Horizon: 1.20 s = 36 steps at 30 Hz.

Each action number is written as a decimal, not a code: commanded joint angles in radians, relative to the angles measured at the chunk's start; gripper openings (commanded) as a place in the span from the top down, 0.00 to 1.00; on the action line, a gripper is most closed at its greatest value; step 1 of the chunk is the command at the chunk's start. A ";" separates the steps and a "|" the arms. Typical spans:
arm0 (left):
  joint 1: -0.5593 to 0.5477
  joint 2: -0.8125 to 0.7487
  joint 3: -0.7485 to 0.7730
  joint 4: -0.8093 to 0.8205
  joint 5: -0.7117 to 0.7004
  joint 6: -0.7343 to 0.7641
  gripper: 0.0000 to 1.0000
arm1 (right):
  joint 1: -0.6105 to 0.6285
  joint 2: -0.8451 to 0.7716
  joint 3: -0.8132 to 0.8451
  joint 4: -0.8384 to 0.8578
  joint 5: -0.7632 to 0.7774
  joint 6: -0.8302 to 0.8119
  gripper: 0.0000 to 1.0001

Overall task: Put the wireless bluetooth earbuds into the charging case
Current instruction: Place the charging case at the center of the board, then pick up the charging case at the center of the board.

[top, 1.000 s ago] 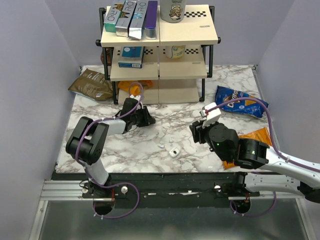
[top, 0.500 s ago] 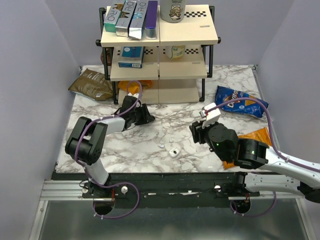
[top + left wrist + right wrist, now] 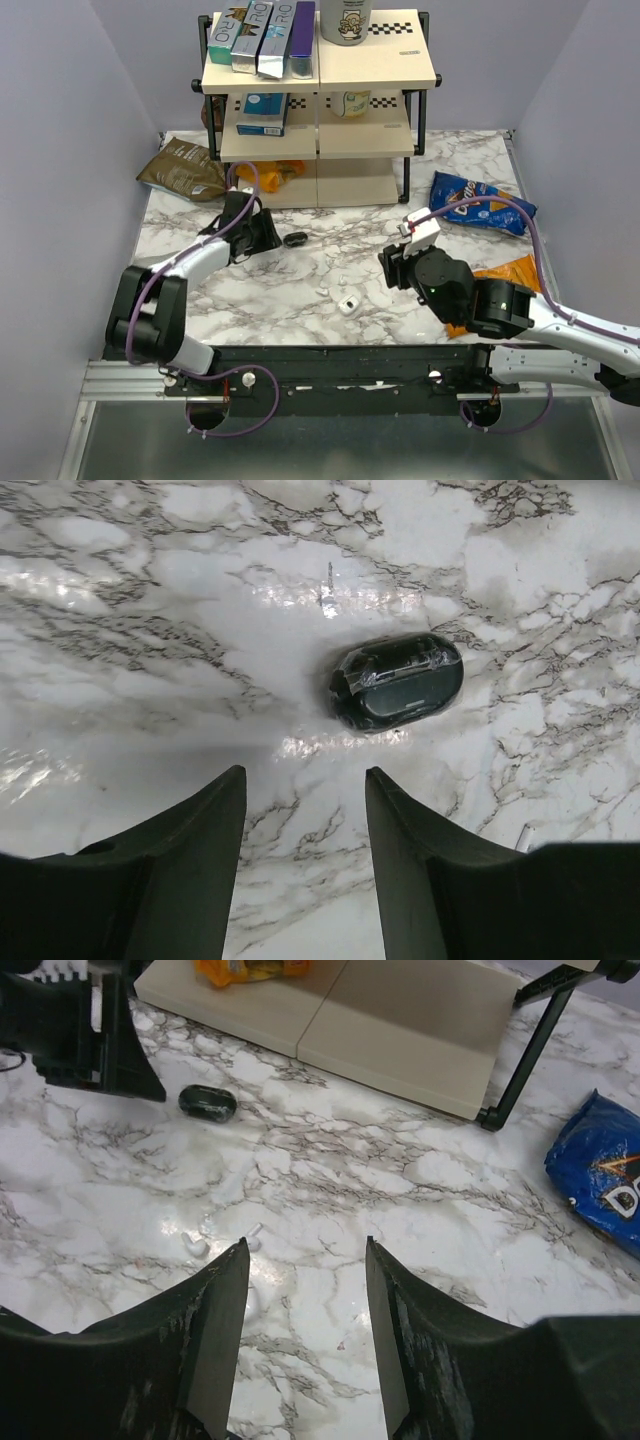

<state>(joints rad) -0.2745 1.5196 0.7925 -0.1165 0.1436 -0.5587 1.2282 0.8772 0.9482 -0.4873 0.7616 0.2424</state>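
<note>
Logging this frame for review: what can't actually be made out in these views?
Left wrist view: glare on the dark oval object hides any lid seam or contents.
Right wrist view: the small white pieces are too small to identify.
Top view only: the small white item near the front edge is too small to tell what it is.

Tabletop [image 3: 360,250]: white-grey marble look, polished, strong glare spots. Dark oval case [image 3: 397,681]: smooth glossy plastic with sharp highlights. Left gripper [image 3: 303,780] jaws: matt black plastic, smooth. Right gripper [image 3: 305,1250] jaws: same plastic, scuffed greyish. Far shelf [image 3: 390,65]: pale matt wood-look boards, black metal frame. Blue snack bag [image 3: 478,203], right: crinkled glossy film.
</note>
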 commanded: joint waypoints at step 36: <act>-0.477 -0.752 -0.458 -0.043 -0.483 -0.632 0.01 | -0.256 0.377 -0.250 0.249 -0.679 0.247 0.20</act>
<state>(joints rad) -0.7486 0.8753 0.4019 -0.1944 -0.2836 -1.1042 0.9749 1.2243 0.7151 -0.2981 0.1623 0.4683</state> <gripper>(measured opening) 0.987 0.793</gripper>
